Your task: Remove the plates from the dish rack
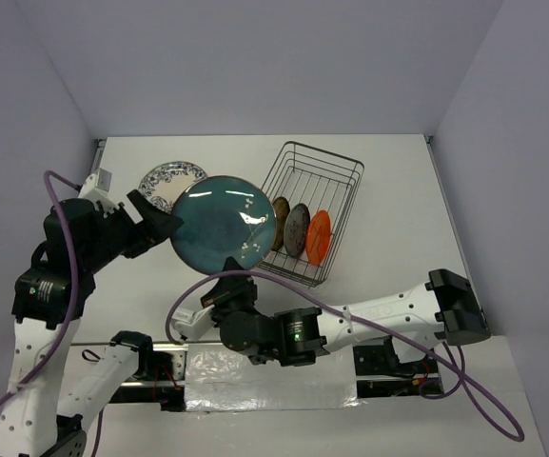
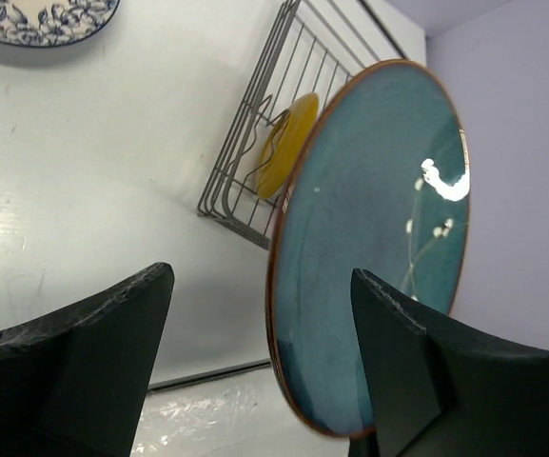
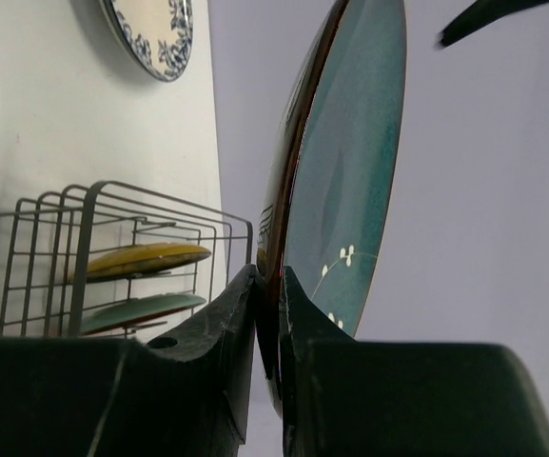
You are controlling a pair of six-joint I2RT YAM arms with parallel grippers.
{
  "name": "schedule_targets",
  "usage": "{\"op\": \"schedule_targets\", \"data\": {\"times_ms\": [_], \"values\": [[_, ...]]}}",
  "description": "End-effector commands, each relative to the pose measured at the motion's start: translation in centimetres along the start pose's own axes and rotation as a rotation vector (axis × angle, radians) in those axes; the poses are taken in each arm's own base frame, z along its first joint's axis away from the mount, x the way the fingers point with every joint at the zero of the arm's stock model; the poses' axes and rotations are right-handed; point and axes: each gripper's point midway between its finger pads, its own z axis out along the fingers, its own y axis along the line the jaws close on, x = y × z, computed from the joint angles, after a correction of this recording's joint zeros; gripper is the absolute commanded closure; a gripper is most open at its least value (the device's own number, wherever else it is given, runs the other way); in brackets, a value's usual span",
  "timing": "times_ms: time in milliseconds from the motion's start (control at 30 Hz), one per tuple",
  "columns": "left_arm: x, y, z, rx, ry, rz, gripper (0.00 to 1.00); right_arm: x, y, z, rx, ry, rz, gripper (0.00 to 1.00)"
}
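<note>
A large dark teal plate is held roughly level above the table, left of the dish rack. My right gripper is shut on its near rim; in the right wrist view both fingers pinch the teal plate. My left gripper stands open at the plate's left edge. In the left wrist view the teal plate sits between the wide-apart fingers, close to the right one. Three smaller plates stand in the rack: mustard, grey, orange.
A blue-and-white patterned plate lies flat on the table behind my left gripper, also seen as the patterned plate in the left wrist view. The rack stands right of it. White walls close the table on three sides.
</note>
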Motion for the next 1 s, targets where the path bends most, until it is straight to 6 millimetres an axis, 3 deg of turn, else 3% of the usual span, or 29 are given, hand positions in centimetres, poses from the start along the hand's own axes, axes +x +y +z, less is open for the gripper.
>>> {"op": "schedule_targets", "data": {"times_ms": [0,133,200,233,267,333,433,500,533,600,633,700,733,800,833,867,900,967], "values": [[0.0,-0.5,1.1,0.041,0.015,0.040,0.12,-2.1,-5.6,-1.3,0.124,-0.043,0.167,1.00],[0.4,-0.6,1.9,0.072,0.022,0.027,0.26,-3.5,-6.3,-1.5,0.145,-0.085,0.205,1.00],[1.0,-0.7,2.3,0.095,0.044,0.019,0.37,-4.3,-6.3,-1.3,0.125,-0.116,0.237,1.00],[0.8,-1.3,2.4,0.127,0.035,0.016,0.48,-4.6,-6.1,-1.4,0.115,-0.127,0.239,1.00],[1.1,-1.2,2.7,0.134,0.046,0.008,0.73,-4.9,-6.2,-1.3,0.116,-0.140,0.247,1.00],[1.1,-1.4,2.7,0.145,0.039,0.001,0.98,-4.9,-6.3,-1.3,0.134,-0.149,0.271,0.98],[0.3,-0.4,2.8,0.086,-0.009,-0.014,1.00,-3.7,-6.8,-1.1,0.175,-0.131,0.330,0.64],[-0.9,0.4,2.7,0.027,-0.076,-0.035,1.00,-1.9,-7.0,-1.4,0.198,-0.112,0.398,0.13],[-1.6,0.5,2.4,0.008,-0.104,-0.043,1.00,-0.5,-7.9,-1.8,0.209,-0.101,0.441,0.00],[-3.1,1.5,2.5,-0.068,-0.167,-0.070,1.00,1.1,-7.6,-2.2,0.193,-0.085,0.573,0.00],[-3.8,1.0,2.3,-0.065,-0.184,-0.076,1.00,2.7,-8.5,-3.1,0.185,-0.077,0.615,0.00],[-6.0,1.4,2.9,-0.127,-0.244,-0.093,1.00,4.1,-7.8,-4.0,0.141,-0.089,0.751,0.00],[-6.5,1.4,3.3,-0.141,-0.251,-0.100,1.00,5.4,-8.9,-5.2,0.143,-0.110,0.838,0.00],[-8.1,2.2,5.3,-0.188,-0.258,-0.112,1.00,6.1,-8.5,-6.3,0.084,-0.145,0.987,0.00],[-9.0,2.1,5.7,-0.194,-0.267,-0.121,1.00,7.1,-9.4,-7.4,0.075,-0.175,1.061,0.00],[-9.7,3.0,7.4,-0.219,-0.256,-0.131,1.00,7.2,-9.3,-7.9,0.051,-0.194,1.152,0.00],[-11.0,4.3,7.8,-0.247,-0.285,-0.156,1.00,7.6,-9.5,-8.4,0.040,-0.206,1.196,0.00],[-11.8,6.8,10.3,-0.278,-0.262,-0.196,1.00,8.3,-9.9,-9.7,-0.008,-0.238,1.297,0.00]]}}
